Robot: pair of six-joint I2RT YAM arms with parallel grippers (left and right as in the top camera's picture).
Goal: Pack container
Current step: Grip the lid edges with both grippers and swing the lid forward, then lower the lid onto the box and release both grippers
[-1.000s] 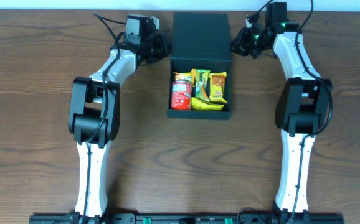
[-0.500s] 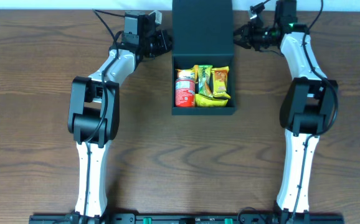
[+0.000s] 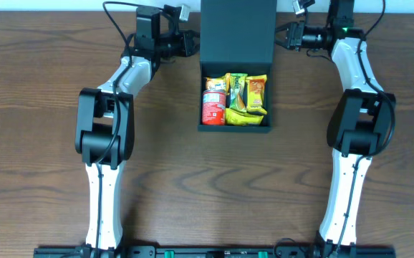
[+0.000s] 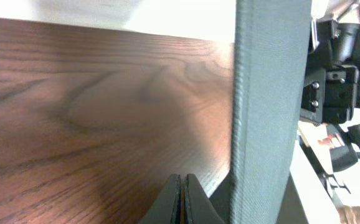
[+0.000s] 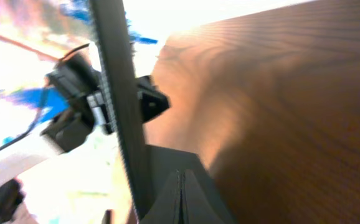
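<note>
Overhead, the container (image 3: pixel 236 129) sits at the far middle of the table (image 3: pixel 42 158), red can (image 3: pixel 213 107) and snack packets (image 3: pixel 248 97) inside. Its flap lid (image 3: pixel 237 32) has risen since a moment ago (arms followed). Left gripper (image 4: pixel 180 185) and right gripper (image 5: pixel 180 182), both clenched empty, flank it; closing seems next.

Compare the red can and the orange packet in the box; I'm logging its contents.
The red can is rounded, while the orange packet is flat. The red can sits against the container's left wall, and the orange packet sits against its right wall. Both are inside the open container.
</note>
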